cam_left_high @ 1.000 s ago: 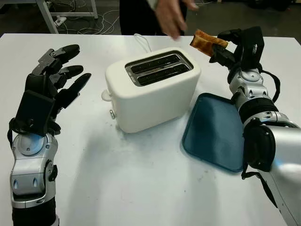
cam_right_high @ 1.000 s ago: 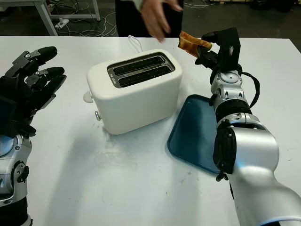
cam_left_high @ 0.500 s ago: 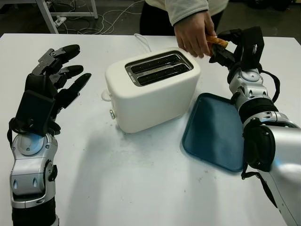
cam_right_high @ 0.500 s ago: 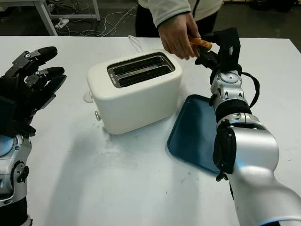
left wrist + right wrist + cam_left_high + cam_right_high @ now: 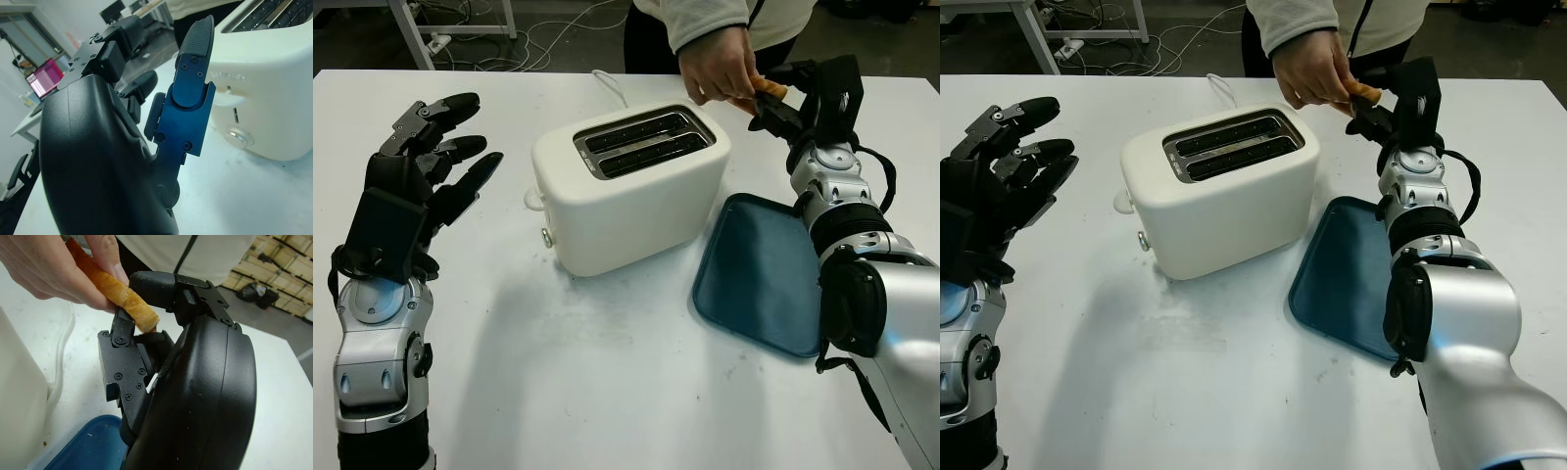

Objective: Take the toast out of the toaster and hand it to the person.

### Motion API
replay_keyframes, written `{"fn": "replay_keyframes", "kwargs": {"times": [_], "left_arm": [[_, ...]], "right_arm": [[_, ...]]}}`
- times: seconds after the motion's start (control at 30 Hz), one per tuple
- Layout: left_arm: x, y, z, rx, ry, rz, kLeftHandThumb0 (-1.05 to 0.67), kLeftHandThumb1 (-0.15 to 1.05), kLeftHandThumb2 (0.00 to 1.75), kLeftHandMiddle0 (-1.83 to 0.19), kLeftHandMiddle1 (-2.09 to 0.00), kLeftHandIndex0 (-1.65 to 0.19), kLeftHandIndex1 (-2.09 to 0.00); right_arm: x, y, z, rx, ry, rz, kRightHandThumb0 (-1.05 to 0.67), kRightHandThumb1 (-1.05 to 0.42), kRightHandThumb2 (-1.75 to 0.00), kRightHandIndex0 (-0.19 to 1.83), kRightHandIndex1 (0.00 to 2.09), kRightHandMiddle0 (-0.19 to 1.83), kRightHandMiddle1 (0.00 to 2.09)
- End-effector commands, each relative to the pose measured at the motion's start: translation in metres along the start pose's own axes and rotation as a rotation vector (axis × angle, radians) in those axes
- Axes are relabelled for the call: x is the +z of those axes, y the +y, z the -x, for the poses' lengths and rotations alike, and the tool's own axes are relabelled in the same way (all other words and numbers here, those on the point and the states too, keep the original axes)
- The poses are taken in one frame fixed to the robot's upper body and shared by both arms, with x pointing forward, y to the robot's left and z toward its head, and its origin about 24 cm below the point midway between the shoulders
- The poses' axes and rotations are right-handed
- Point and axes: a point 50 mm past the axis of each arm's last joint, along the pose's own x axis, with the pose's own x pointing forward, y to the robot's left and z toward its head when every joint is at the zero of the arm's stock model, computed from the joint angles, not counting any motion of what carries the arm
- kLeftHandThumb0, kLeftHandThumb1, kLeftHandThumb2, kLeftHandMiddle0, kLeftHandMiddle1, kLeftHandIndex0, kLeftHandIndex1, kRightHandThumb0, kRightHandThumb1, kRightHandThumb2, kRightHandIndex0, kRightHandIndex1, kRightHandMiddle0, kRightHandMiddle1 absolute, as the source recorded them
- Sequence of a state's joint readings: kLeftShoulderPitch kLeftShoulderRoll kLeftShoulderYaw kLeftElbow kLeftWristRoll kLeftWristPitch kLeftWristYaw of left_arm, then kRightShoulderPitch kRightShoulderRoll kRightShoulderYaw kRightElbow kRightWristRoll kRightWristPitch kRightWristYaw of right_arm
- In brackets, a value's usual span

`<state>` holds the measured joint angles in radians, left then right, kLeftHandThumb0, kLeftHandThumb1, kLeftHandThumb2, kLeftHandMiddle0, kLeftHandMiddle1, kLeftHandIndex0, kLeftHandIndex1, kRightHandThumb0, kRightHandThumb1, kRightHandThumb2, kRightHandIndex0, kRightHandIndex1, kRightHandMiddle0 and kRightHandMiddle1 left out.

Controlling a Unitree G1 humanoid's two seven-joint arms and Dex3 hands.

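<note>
- Toast at upper right of frame, pinched by right robot hand and person's hand.
- Left robot hand open, at left, beside toaster.

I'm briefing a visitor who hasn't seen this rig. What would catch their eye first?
The handover at the table's far right: the right hand grips one end of the toast while a person's hand holds the other. Next, the white toaster mid-table, the blue tray beside it, and the left hand open nearby.
</note>
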<state>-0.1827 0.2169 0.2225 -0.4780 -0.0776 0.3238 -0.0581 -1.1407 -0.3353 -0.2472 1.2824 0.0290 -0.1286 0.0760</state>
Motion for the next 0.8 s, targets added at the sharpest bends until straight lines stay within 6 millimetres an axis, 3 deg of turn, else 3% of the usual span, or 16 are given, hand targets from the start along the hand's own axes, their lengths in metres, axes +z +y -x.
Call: {"fn": "replay_keyframes", "kwargs": {"times": [0.0, 0.17, 0.23, 0.27, 0.3, 0.37, 0.4, 0.5, 0.63, 0.77], "left_arm": [[-0.001, 0.002, 0.002, 0.004, 0.001, -0.009, -0.57, 0.89, 0.0, -0.24, -0.92, -0.36, -0.56], [0.0, 0.001, 0.002, 0.004, 0.0, -0.014, -0.57, 0.89, 0.0, -0.25, -0.92, -0.36, -0.56], [-0.001, 0.001, 0.001, 0.003, 0.0, -0.013, -0.57, 0.89, 0.0, -0.25, -0.92, -0.36, -0.56], [0.0, 0.001, 0.001, 0.002, 0.0, -0.013, -0.58, 0.89, 0.0, -0.25, -0.92, -0.36, -0.57], [0.0, 0.001, 0.001, 0.0, 0.001, -0.011, -0.58, 0.89, 0.0, -0.25, -0.92, -0.36, -0.56], [0.0, 0.001, 0.001, 0.001, -0.002, -0.011, -0.58, 0.89, 0.0, -0.25, -0.92, -0.36, -0.56], [0.0, 0.001, 0.001, 0.001, -0.003, -0.01, -0.58, 0.89, 0.0, -0.25, -0.92, -0.36, -0.56], [0.001, 0.001, 0.001, -0.002, -0.003, -0.011, -0.58, 0.89, 0.0, -0.25, -0.91, -0.36, -0.56], [0.001, 0.001, 0.0, -0.002, -0.003, -0.01, -0.59, 0.89, 0.0, -0.26, -0.91, -0.36, -0.56], [-0.001, 0.001, 0.002, 0.007, -0.006, 0.013, -0.58, 0.89, 0.0, -0.26, -0.91, -0.36, -0.57]], "right_arm": [[0.003, -0.001, 0.0, 0.062, -0.017, 0.062, -0.19, -0.92, -0.47, 0.8, 1.75, 0.5, 1.75], [0.0, -0.003, 0.005, 0.15, -0.069, 0.187, -0.38, -0.92, -0.31, 0.94, 1.75, 0.69, 1.71], [-0.001, -0.004, 0.006, 0.15, -0.094, 0.2, -0.5, -0.92, -0.24, 0.87, 1.64, 0.71, 1.47], [-0.001, -0.004, 0.007, 0.148, -0.104, 0.222, -0.53, -0.92, -0.23, 0.8, 1.45, 0.67, 1.22], [-0.002, -0.005, 0.008, 0.149, -0.111, 0.245, -0.6, -0.92, -0.22, 0.63, 1.12, 0.59, 0.79], [-0.004, -0.01, 0.011, 0.167, -0.126, 0.321, -0.61, -0.92, -0.22, 0.44, 0.67, 0.47, 0.3], [-0.006, -0.013, 0.013, 0.181, -0.132, 0.363, -0.65, -0.92, -0.23, 0.21, 0.38, 0.28, 0.12], [-0.013, -0.023, 0.019, 0.187, -0.135, 0.442, -0.74, -0.92, -0.21, 0.02, 0.06, 0.04, 0.01], [-0.026, -0.038, 0.031, 0.159, -0.141, 0.457, -0.82, -0.92, -0.14, 0.0, 0.0, 0.0, 0.0], [-0.039, -0.041, 0.06, 0.138, -0.209, 0.328, -0.72, -0.92, -0.08, 0.05, 0.02, 0.07, 0.03]]}}
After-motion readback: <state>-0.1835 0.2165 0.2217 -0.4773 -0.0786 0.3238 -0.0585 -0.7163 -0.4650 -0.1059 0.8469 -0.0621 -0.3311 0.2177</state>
